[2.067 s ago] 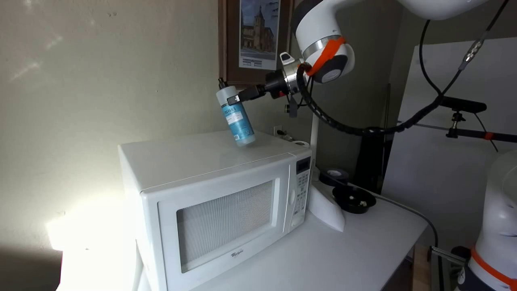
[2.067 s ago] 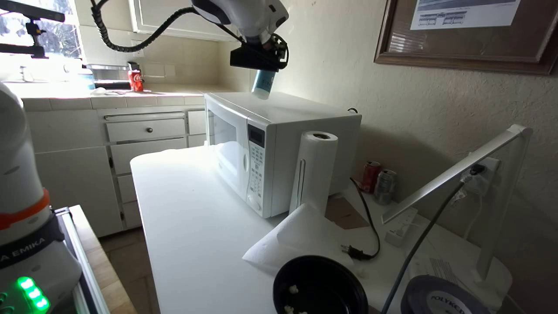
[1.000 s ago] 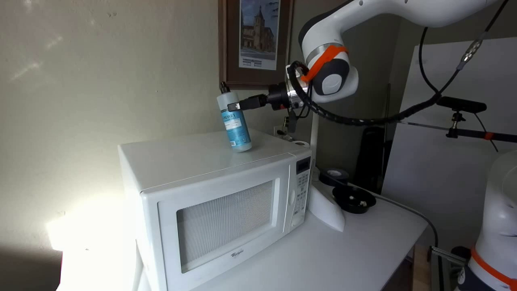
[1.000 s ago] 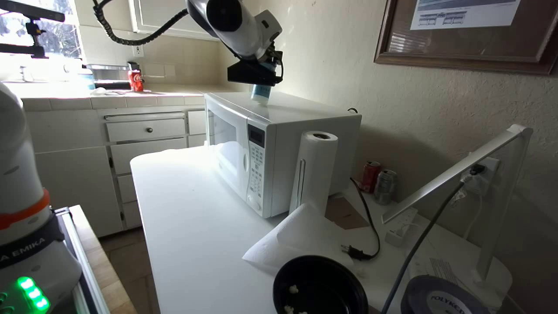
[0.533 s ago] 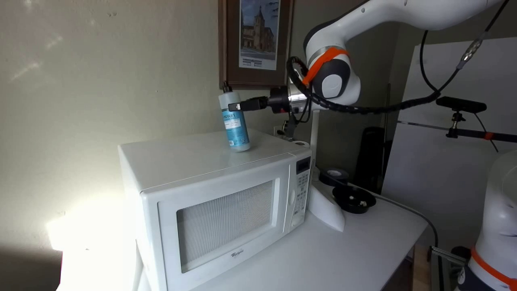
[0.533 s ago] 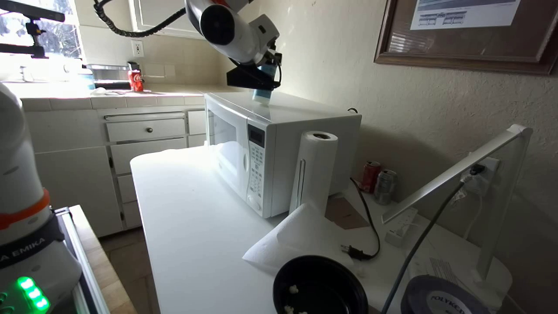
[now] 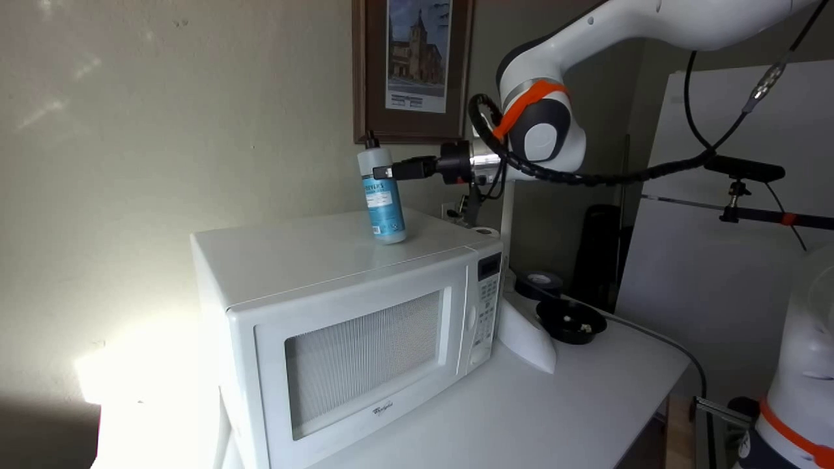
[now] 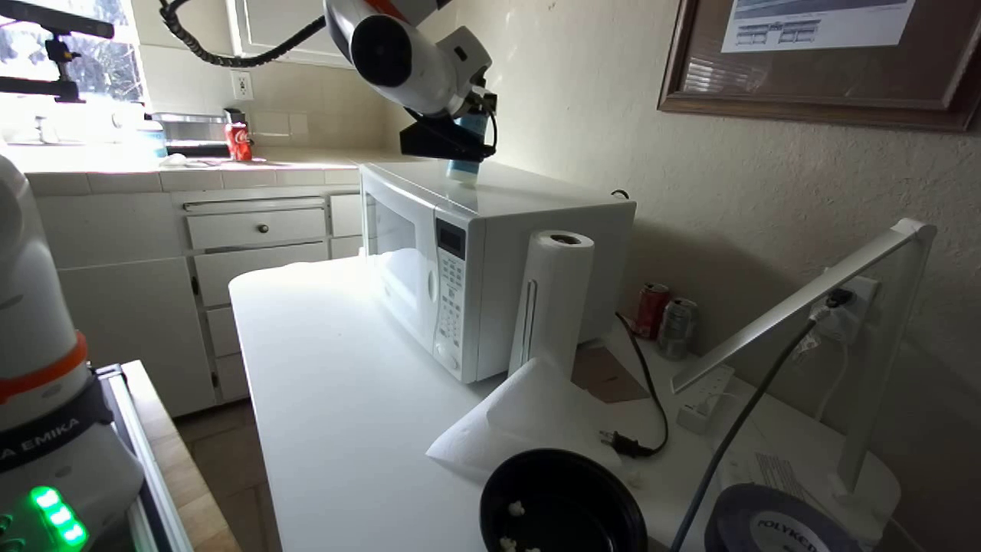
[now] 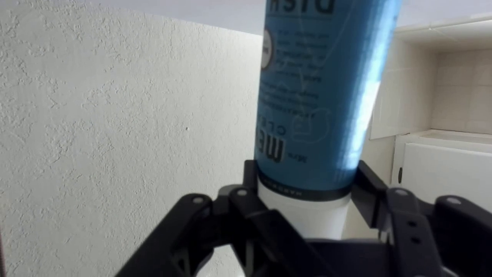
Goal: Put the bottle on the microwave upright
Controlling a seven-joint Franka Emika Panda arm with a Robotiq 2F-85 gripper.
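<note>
microwave (image 7: 293,253) top has room beside bottle (image 7: 383,207); paper roll (image 8: 553,303) blocks flank.

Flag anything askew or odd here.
The bottle leans in the gripper at the top of the microwave, though the task wants it upright; base contact is unclear. In an exterior view, a plug lies on the table, plugged into nothing.

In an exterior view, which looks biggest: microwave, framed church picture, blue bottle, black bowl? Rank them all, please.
Largest to smallest:
1. Microwave
2. Framed church picture, cut off at the top
3. Blue bottle and black bowl: too close to rank; the bottle looks taller, the bowl wider.
</note>
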